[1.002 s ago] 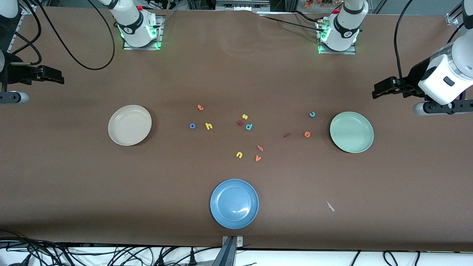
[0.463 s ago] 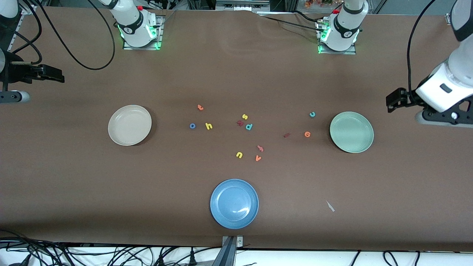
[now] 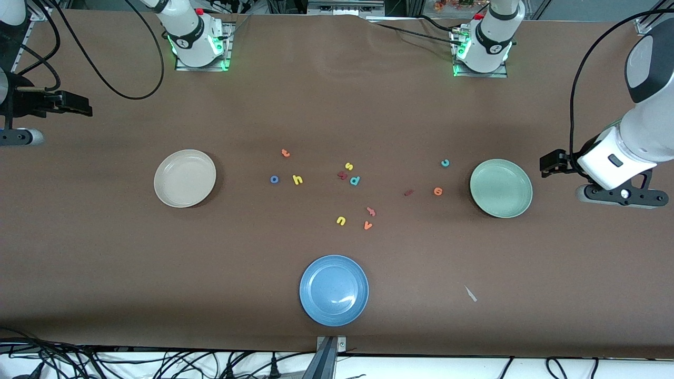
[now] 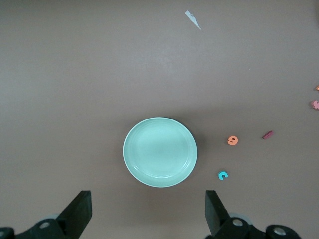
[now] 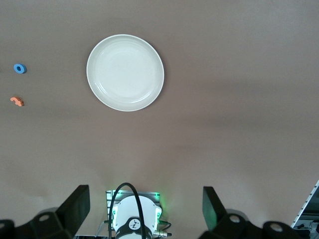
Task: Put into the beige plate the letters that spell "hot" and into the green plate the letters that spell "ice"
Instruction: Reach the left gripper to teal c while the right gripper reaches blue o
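I had nothing sorted yet: the green plate [image 4: 160,152] lay empty just ahead of my left gripper [image 4: 147,211], whose jaws stood wide and bare. The teal "c" [image 4: 223,175], orange "e" [image 4: 232,141] and dark red "i" [image 4: 267,135] sat loose beside that plate. My right gripper [image 5: 144,209] waited, released, high over its end of the surface, the empty beige plate [image 5: 125,72] ahead, the blue "o" [image 5: 19,68] and orange "t" [image 5: 17,101] near it. The yellow "h" [image 3: 297,179] lay mid-surface.
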`<state>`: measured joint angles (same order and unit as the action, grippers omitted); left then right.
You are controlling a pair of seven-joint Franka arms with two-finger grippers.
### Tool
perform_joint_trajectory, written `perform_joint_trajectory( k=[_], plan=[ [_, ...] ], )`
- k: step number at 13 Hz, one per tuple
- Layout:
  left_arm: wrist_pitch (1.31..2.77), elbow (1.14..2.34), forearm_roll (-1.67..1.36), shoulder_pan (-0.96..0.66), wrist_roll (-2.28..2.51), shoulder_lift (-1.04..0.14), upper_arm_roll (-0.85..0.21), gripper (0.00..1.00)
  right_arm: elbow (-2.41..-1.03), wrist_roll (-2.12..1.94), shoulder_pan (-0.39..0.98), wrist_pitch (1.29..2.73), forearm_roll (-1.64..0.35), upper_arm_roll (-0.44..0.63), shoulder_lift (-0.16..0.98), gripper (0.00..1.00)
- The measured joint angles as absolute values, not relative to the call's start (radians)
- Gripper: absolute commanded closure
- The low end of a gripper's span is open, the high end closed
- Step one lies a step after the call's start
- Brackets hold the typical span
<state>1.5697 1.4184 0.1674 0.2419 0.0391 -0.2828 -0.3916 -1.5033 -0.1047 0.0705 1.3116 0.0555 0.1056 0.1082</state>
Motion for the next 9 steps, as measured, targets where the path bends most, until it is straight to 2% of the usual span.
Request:
perform_joint_trajectory(
  k=[9],
  plan=[
    [1.604, 1.593, 0.069, 0.198, 0.298, -0.376, -0.400, 0.00, -1.503, -0.105, 0.072, 1.309, 0.048, 0.101, 0.108, 0.00]
  ],
)
